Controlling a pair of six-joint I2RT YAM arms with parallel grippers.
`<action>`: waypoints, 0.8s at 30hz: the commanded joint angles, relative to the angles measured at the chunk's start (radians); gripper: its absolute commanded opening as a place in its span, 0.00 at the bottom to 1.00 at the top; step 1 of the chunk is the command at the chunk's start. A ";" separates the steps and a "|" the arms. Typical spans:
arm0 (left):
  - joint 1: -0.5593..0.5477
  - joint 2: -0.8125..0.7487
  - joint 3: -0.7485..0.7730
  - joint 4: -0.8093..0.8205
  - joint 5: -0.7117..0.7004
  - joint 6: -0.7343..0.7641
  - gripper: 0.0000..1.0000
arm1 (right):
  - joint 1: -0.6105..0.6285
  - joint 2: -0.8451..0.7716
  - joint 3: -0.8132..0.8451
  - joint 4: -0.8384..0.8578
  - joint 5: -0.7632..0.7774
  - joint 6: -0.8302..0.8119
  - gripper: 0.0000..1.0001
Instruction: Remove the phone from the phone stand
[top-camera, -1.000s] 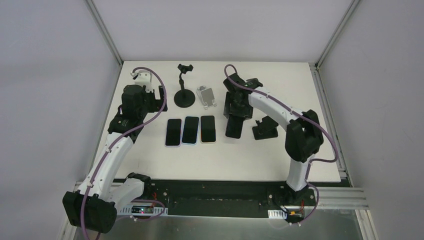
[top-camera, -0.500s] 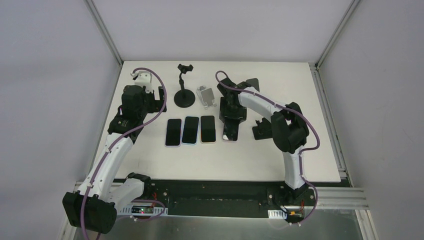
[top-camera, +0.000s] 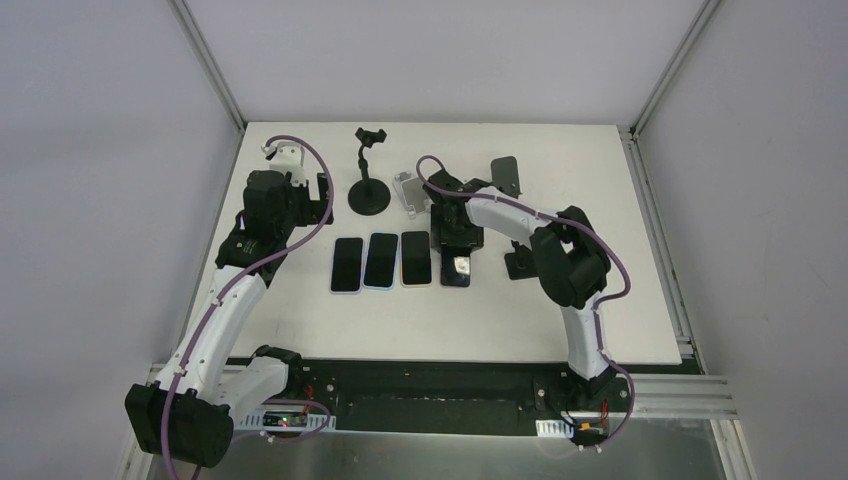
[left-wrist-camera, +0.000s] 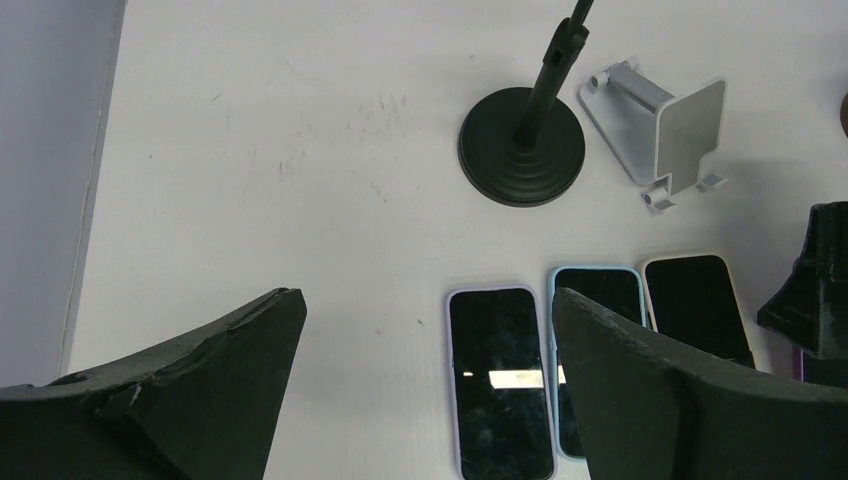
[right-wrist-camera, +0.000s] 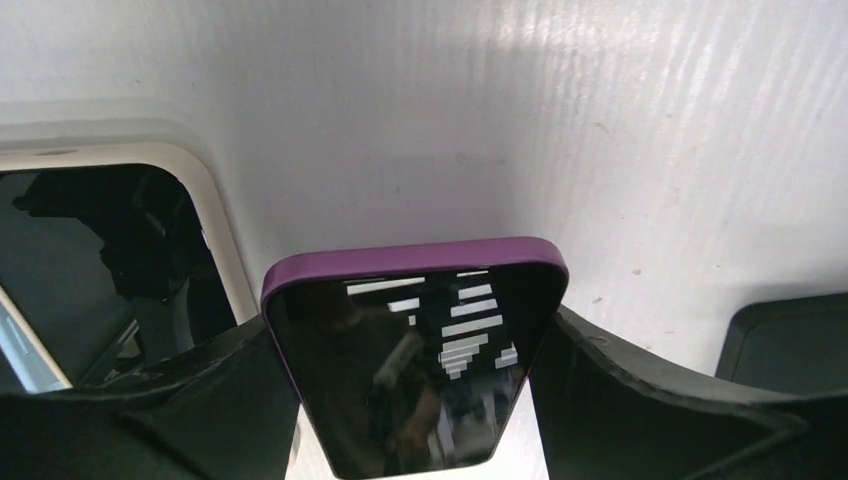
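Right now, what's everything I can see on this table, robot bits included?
Flat phones: three, lilac, blue and cream cases, row mid-table.
Purple phone: one, purple case, right end of row.
Gooseneck stand: one, black, behind the row.
Folding stand: one, silver, right of gooseneck stand.
Dark stands: two, black, right of the row.
Table: one, white, under everything.
Left gripper: one, black, open, left of row.
Right gripper: one, black, shut on purple phone.

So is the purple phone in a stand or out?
Out: the right gripper grips the purple phone beside the cream phone, clear of the black stand.
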 joint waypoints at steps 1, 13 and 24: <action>0.005 -0.011 -0.002 0.011 0.007 0.010 0.99 | 0.015 0.026 -0.009 0.031 0.046 0.016 0.17; 0.005 0.002 0.001 0.011 0.018 0.010 0.99 | 0.021 0.052 -0.008 0.003 0.086 0.046 0.36; 0.005 -0.012 -0.002 0.011 0.008 0.027 0.99 | 0.025 0.048 -0.001 -0.009 0.097 0.041 0.58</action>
